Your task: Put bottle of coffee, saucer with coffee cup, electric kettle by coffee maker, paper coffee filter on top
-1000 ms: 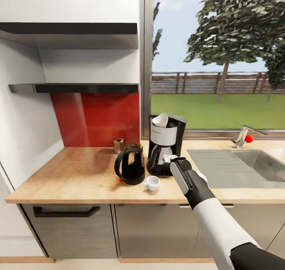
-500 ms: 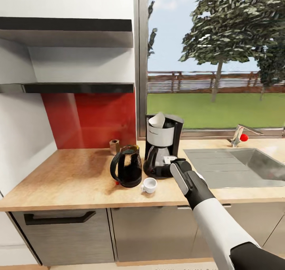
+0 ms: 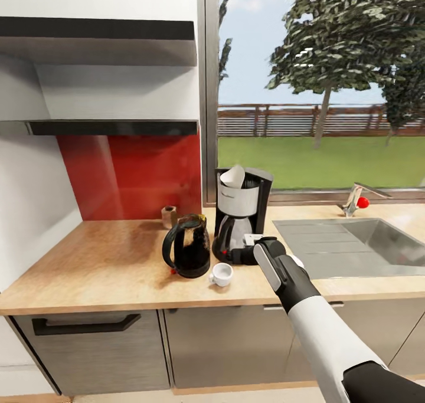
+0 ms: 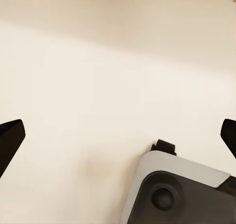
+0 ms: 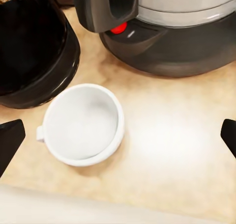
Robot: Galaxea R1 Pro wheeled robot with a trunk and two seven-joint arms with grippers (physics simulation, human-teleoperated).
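Since the right gripper (image 5: 118, 135) hangs with its fingers spread wide and empty above the kitchen countertop (image 5: 187, 150), the coffee cup (image 5: 82, 124) sits just below it, toward the electric kettle (image 5: 29, 47). Light, rigid and likely slippery, it is probably best pinched across the rim.

No text, brand, number or sign can be read anywhere. The coffee maker (image 3: 241, 214) shows a small pale mark beside its red switch (image 5: 118, 28) (a short dash, not a letter), and its silver band carries a small logo, too small to read. The electric kettle (image 3: 187, 245) and the coffee cup (image 5: 82, 124) are unmarked.
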